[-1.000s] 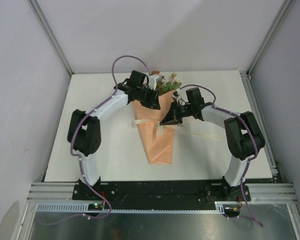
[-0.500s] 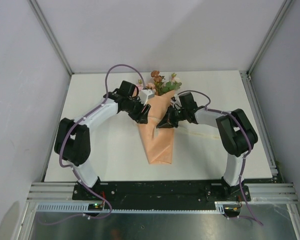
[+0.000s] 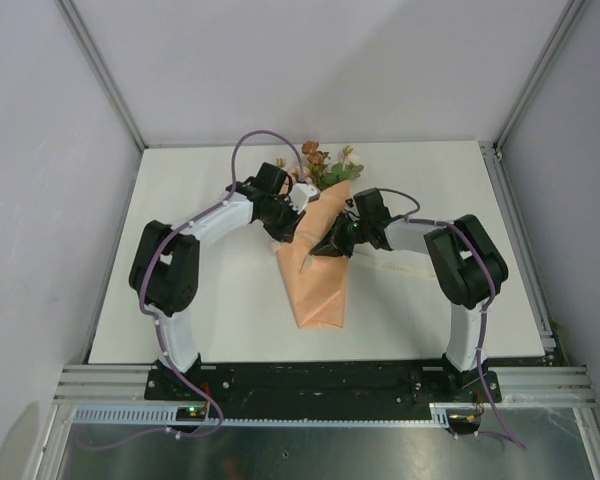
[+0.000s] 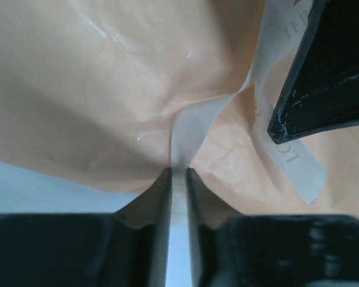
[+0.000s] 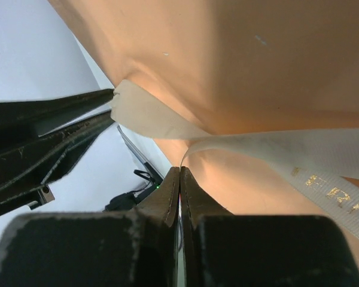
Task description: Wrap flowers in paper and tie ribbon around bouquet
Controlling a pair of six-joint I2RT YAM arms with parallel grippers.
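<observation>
A white table (image 3: 200,300) inside grey walls carries the work. The left gripper (image 4: 178,174) has its jaws pinched on one end of the ribbon (image 4: 194,122), right against the paper (image 4: 107,72). The right gripper (image 5: 179,170) is clamped tight on the other end, just beside the crossing. Both ends meet over the middle of the bouquet (image 3: 318,280), which lies flat at the table's centre, tip toward the arm bases and flowers (image 3: 328,165) toward the far edge. The ribbon looks thin, limp and likely slick, so it is best held close to the crossing. The paper is light and creases easily. I judge that uneven pulls would drag or crush the cone.
</observation>
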